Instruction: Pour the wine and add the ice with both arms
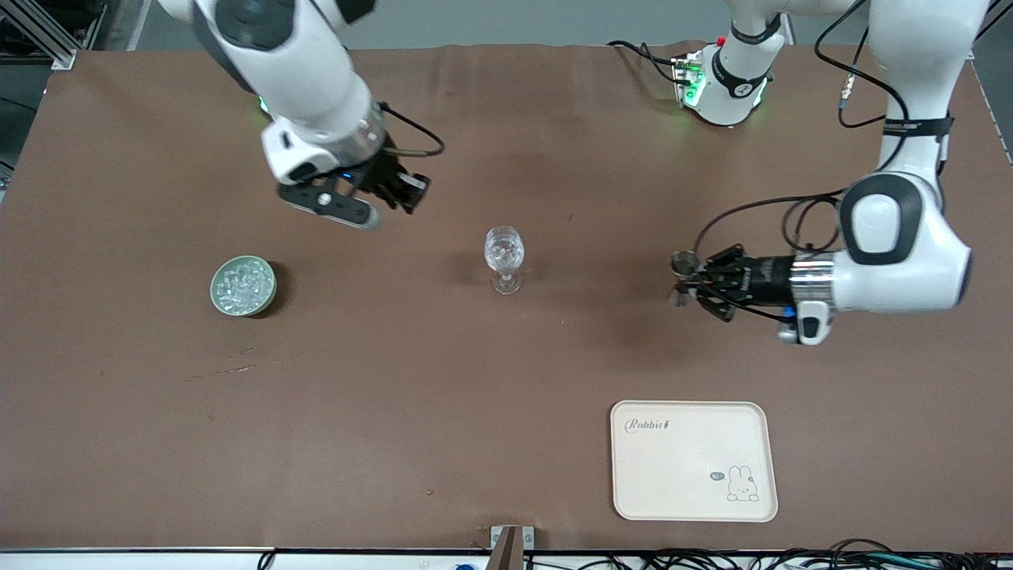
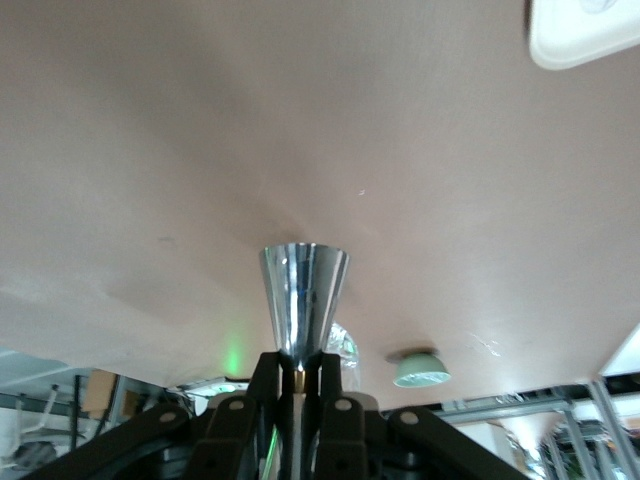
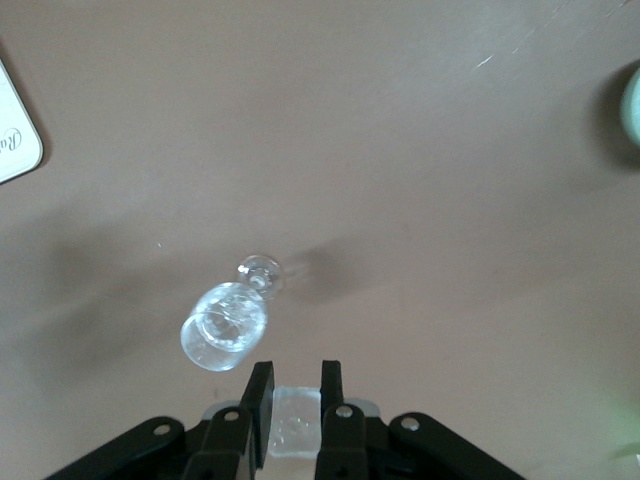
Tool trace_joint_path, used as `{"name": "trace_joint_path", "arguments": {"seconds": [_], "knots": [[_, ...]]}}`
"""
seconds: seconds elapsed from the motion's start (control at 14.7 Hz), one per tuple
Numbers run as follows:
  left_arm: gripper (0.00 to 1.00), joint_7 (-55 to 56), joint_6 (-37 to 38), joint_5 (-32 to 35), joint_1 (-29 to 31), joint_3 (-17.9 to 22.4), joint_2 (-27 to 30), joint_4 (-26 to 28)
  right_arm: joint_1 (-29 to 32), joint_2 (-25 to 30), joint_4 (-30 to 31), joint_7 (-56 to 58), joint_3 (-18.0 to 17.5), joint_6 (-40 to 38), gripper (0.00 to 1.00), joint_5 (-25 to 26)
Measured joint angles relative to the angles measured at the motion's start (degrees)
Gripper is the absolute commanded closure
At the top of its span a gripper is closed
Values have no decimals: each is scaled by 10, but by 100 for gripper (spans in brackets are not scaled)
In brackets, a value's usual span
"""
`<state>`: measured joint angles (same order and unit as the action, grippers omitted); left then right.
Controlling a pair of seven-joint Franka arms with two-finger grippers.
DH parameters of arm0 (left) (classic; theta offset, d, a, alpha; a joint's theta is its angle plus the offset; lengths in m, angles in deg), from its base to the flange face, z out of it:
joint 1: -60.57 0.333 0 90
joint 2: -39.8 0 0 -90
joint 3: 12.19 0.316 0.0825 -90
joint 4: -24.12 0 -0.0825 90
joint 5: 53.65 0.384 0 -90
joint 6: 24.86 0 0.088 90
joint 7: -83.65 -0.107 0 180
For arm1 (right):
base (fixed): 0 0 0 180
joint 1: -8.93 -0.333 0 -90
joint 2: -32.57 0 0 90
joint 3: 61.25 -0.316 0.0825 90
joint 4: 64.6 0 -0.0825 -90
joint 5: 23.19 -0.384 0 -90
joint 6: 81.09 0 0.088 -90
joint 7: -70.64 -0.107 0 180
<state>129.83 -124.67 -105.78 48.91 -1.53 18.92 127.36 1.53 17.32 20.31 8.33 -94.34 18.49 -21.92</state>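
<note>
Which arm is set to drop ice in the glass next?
Right, I'd judge. The right gripper is shut on an ice cube up over the table close to the stemmed glass. The left gripper holds a metal cup toward its own end.

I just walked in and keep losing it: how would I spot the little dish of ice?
Start at the brown table and look toward the right arm's end. There sits a small round pale green dish heaped with glittery ice. The wine glass mid-table is clear and stemmed; the tray is flat and cream.
</note>
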Motion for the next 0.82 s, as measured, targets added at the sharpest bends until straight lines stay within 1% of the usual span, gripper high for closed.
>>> {"name": "trace_joint_path", "arguments": {"seconds": [0.2,0.48,0.61,0.82], "knots": [[99,-72,32,-58,3,80,-37,5,-28,-54,1,-77,-18,53,99,39],[99,-179,81,-135,17,162,-113,5,-67,-119,2,-159,-24,103,99,93],[98,-227,104,-162,25,191,-148,5,-78,-141,2,-170,-25,117,98,103],[98,-264,115,-188,40,223,-180,4,-87,-156,2,-183,-26,128,97,111]]}}
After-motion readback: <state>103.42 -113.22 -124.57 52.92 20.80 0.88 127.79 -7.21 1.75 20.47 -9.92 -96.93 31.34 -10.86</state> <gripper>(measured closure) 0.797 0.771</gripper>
